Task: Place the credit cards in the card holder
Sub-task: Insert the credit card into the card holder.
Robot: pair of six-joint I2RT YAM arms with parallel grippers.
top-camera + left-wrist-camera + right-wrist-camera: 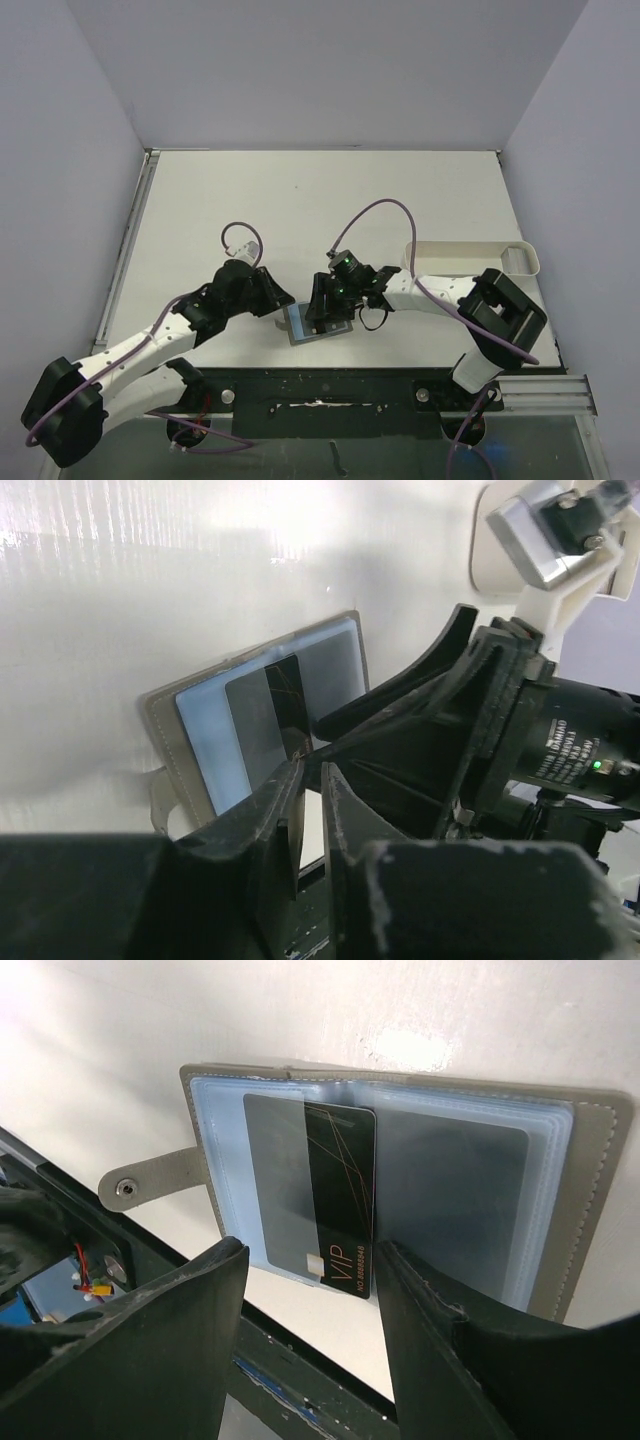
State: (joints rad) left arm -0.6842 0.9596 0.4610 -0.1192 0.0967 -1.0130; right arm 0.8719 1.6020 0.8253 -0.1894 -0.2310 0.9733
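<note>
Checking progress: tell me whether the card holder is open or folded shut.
Open: the card holder lies spread flat, light blue sleeves up, clasp tab loose at its side.

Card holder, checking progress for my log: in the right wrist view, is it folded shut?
No, the card holder lies open, its light blue sleeves showing with a black card partly under one.

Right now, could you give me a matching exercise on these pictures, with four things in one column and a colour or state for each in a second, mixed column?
Things:
1 wallet
2 card
3 tray
4 right claw

Descriptions:
A white, at the table's right side
B lying open, light blue inside
C black, marked VIP
D fingers apart

Pairs: 1-B, 2-C, 3-A, 4-D
</note>
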